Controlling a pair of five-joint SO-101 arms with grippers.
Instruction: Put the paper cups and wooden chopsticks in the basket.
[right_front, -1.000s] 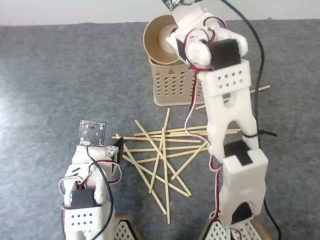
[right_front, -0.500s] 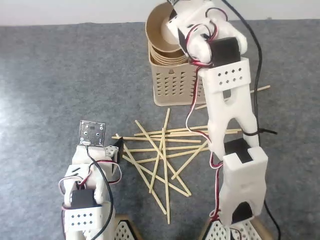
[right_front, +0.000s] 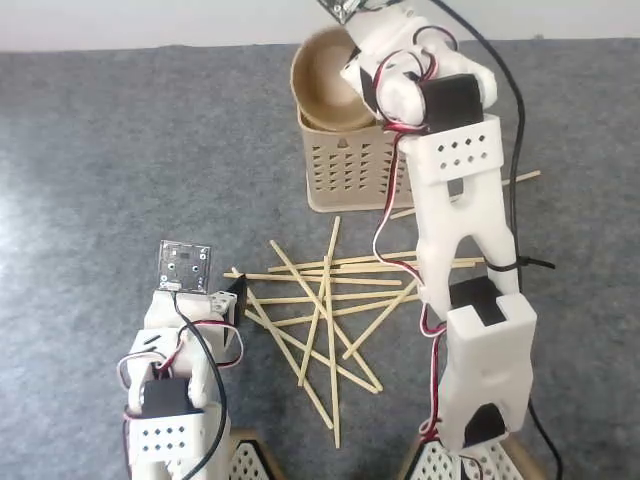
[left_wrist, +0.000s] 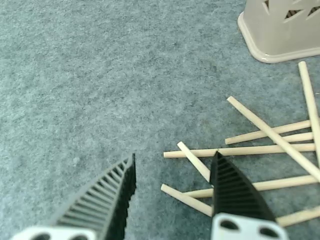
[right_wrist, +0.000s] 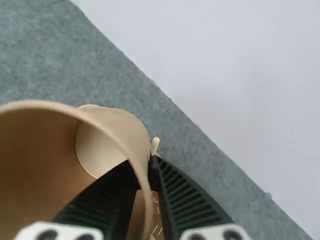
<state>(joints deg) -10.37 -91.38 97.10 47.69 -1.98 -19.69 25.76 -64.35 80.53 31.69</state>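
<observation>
**One cup held over the basket, sticks all on the desk**

One round brown paper cup (right_front: 322, 78) is up at the top of the pale plastic basket with cut-out sides (right_front: 345, 178). The cup is tipped, and its open mouth faces up, so you can see down to its flat bottom. The right arm's fingers (right_wrist: 186, 201) are clamped on the cup's rim, one black finger inside the cup and one outside, with the thin paper wall squeezed between them. The white right arm stretches far out across the desk to get there. The low part of the cup is hidden by the basket's edge, so I can't tell if it rests on anything.

Lots of thin wooden chopsticks (right_front: 325, 300) lie in a messy pile on the fuzzy grey desk (right_front: 120, 150). They cross over each other, in front of the basket and between the two arms. A few more poke out from under the right arm, near the basket's side.

The left arm's fingers (left_wrist: 234, 192) are wide apart and hold nothing. They sit low over the desk, at the near edge of the pile. One black finger is just above the ends of a few sticks, and the other is above bare desk. A corner of the basket (left_wrist: 280, 35) is well apart from them, past the sticks.
</observation>
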